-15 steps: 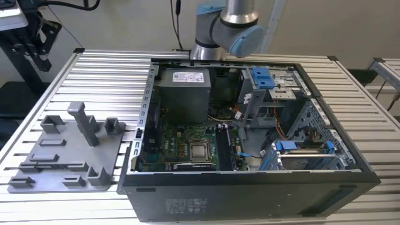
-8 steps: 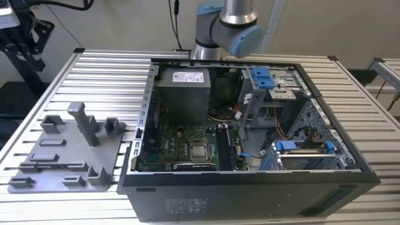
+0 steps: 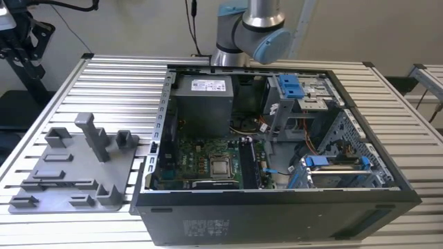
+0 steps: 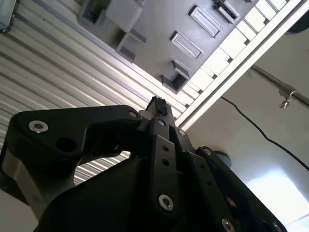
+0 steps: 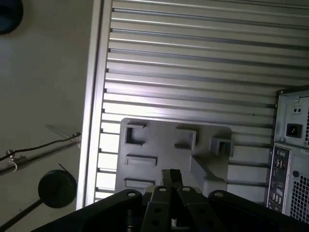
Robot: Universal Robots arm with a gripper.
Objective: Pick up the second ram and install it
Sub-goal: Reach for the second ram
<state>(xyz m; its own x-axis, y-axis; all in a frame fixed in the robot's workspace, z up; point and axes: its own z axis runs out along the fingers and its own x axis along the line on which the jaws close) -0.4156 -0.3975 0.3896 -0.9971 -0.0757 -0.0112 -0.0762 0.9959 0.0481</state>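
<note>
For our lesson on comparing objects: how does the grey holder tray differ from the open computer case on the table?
The grey holder tray is low and flat with posts; the computer case is a deep box. The tray is one plain grey; the case is black outside with a green board and blue clips inside. The tray's holders look empty but for one thin dark stick; the case is packed. Both rest on the slatted table.

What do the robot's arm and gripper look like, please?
In the exterior view, the arm is a silver-grey metal tube with rounded grey joints, one of them closed by a light blue cap. The gripper, seen in both wrist views, is matt black. It is built from flat linkage bars pinned with small silver screws and narrows to a slim tip.
</note>
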